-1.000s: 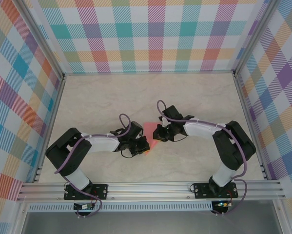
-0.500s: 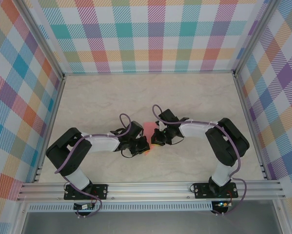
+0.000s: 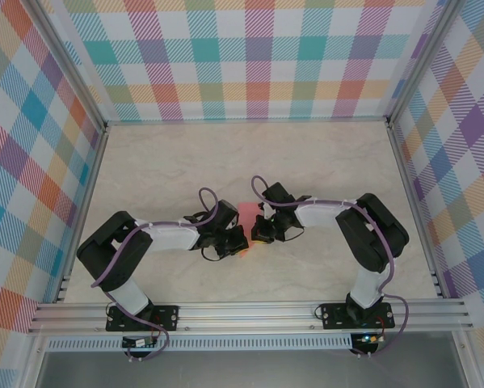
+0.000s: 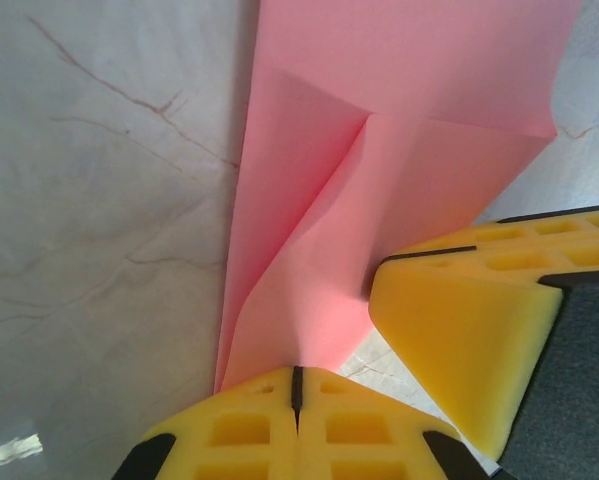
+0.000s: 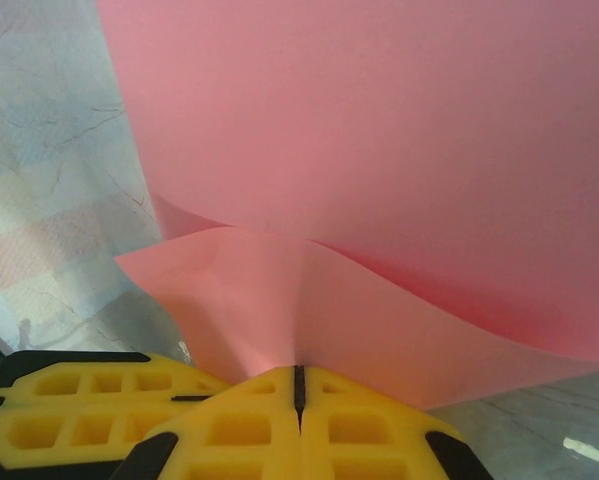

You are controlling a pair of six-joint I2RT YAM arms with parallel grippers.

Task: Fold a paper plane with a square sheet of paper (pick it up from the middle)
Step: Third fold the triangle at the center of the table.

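The salmon-pink sheet of paper (image 3: pixel 246 214) lies folded at the table's middle, between the two grippers. In the left wrist view the paper (image 4: pixel 379 150) shows a diagonal crease and overlapping flaps. My left gripper (image 4: pixel 297 385) is shut, with a lower edge of the paper pinched between its yellow pads. My right gripper (image 5: pixel 299 385) is shut too, on a raised ridge of the paper (image 5: pixel 379 150), which bulges up in a curved layer. The two grippers sit close together, the left (image 3: pixel 240 242) just below and left of the right (image 3: pixel 260 230). A right finger (image 4: pixel 469 330) shows beside the left jaws.
The marbled table top (image 3: pixel 322 162) is walled by checked panels, with metal rails (image 3: pixel 250 311) along the near edge. Both arms reach in low from their bases, elbows out to the sides. Bare table lies behind the paper.
The right gripper has come down and has shut on the paper. Its elbow swung left. The left arm has stayed put.
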